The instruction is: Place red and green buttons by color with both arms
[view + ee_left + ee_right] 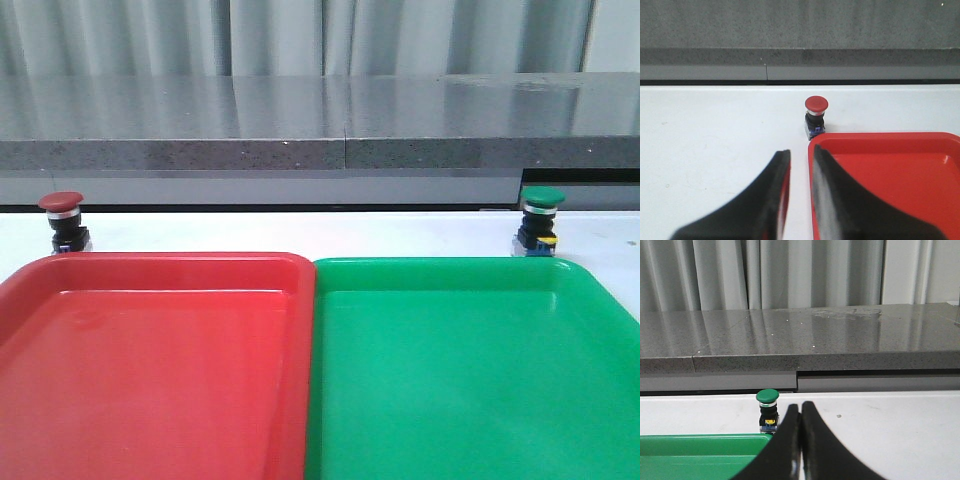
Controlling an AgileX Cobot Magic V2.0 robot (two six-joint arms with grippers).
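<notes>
Red button (816, 117): upright on the white table (715, 140), ahead of my left gripper (799, 170), just beyond the red tray (890, 175) corner.
Green button (767, 411): upright, ahead and slightly aside of my right gripper (800, 420), behind the green tray (700, 455) rim.
Left fingers: a narrow gap, holding nothing.
Right fingers: pressed together, empty.
Doing it well: I'd open wider first, then straddle each black body below the cap.
Edges: tray rims close by; the grey ledge (320, 140) behind limits overshoot.
Room: open table outboard.

Left pincer (799, 165) hangs over the bench with fingers a narrow slit apart, right pincer (800, 412) pressed tight together, both gripping nothing.
</notes>
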